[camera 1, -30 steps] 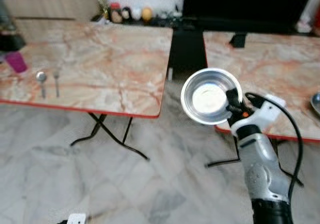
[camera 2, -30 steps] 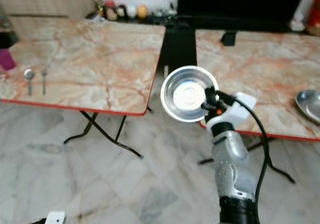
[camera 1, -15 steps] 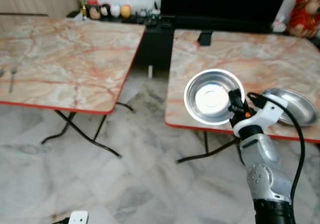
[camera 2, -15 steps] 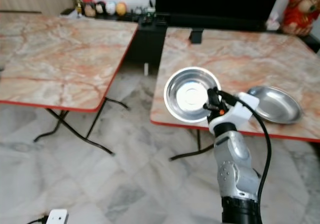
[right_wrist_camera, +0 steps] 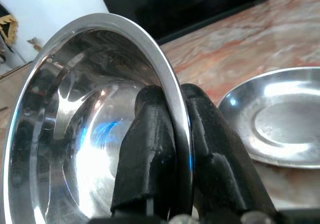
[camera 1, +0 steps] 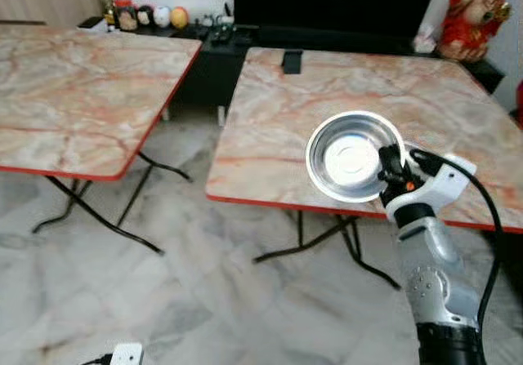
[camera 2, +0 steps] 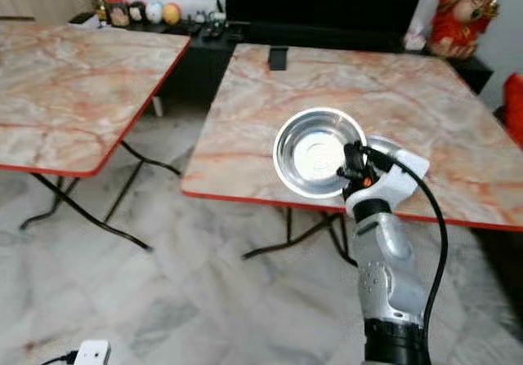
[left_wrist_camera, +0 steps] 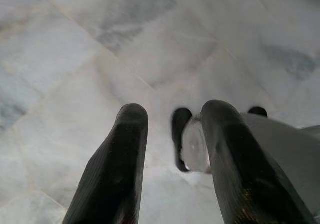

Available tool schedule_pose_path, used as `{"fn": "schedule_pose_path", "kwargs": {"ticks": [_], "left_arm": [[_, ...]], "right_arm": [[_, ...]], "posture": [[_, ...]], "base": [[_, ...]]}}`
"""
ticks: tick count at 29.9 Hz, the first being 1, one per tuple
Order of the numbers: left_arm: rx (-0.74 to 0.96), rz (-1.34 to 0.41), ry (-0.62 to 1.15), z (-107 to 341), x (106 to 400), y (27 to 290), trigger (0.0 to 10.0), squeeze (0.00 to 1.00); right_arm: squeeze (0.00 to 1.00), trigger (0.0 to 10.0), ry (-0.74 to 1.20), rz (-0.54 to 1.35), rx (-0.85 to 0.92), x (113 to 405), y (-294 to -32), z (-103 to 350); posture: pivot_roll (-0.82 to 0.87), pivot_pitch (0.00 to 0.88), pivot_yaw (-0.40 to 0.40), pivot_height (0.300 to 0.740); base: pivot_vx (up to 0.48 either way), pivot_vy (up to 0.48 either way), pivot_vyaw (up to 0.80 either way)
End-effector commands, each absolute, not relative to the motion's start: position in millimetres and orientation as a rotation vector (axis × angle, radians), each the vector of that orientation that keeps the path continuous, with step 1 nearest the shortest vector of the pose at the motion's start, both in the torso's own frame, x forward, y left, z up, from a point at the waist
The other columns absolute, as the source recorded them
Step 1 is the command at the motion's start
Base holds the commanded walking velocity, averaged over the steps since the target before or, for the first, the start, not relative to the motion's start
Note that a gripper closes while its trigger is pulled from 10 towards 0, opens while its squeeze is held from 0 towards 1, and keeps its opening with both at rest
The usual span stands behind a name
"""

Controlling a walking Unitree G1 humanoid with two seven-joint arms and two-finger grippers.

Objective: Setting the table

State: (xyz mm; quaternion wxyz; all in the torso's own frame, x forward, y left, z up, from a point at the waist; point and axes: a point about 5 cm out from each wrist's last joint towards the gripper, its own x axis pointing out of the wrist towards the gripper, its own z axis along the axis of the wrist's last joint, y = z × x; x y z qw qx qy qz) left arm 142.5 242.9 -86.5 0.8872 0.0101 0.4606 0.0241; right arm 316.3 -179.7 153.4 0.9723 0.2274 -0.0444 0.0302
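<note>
The right gripper (right_wrist_camera: pixel 175 149) is clamped on the rim of a round, shiny stainless-steel bowl (camera 1: pixel 351 154), one black finger inside the wall and one outside, and holds it tilted on edge in the air above the near edge of the right-hand folding table with the orange-veined marble top and red edging (camera 1: pixel 270 120). Just behind the bowl, lying flat on that same table, is a shallow round steel plate (right_wrist_camera: pixel 280 116); a second marble-topped folding table (camera 1: pixel 73 95) stands well apart to the left. The bowl looks thin-walled, rigid and light, so its weight should not trouble the arm, but polished metal is slippery, and a pinch at one point of the rim leaves the rest hanging to one side, so it could swing or slide between the pads if moved sharply. The rim is the only sensible hold, and the bite looks fairly deep, though I cannot be sure how deep. Steel will not break, only clatter and skid on the hard top. The left gripper (left_wrist_camera: pixel 170 154) hangs idle over the pale marble floor (left_wrist_camera: pixel 100 43), fingers apart and holding nothing.
</note>
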Motion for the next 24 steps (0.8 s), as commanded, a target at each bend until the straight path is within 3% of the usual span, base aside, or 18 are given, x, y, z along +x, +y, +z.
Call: {"fn": "schedule_pose_path", "kwargs": {"ticks": [1, 4, 24], "left_arm": [[0.025, 0.048, 0.957, -85.9, 144.0, 243.6, 10.0, 0.0], [0.029, 0.049, 0.959, -85.9, 144.1, 243.6, 10.0, 0.0], [0.016, 0.043, 0.961, -85.5, 148.5, 240.4, 10.0, 0.0]], "right_arm": [[0.0, 10.0, -0.119, 0.055, 0.445, 316.5, -183.3, 160.1], [0.0, 10.0, -0.116, 0.059, 0.438, 316.4, -182.8, 159.5], [0.0, 10.0, -0.14, 0.038, 0.449, 317.5, -184.4, 161.9]], "posture": [[-0.01, 0.0, -0.027, 0.736], [-0.01, 0.0, -0.027, 0.736], [-0.02, 0.0, -0.019, 0.736]], "base": [[0.0, -0.382, 0.0], [0.0, -0.308, 0.0], [0.0, 0.0, 0.0]]}}
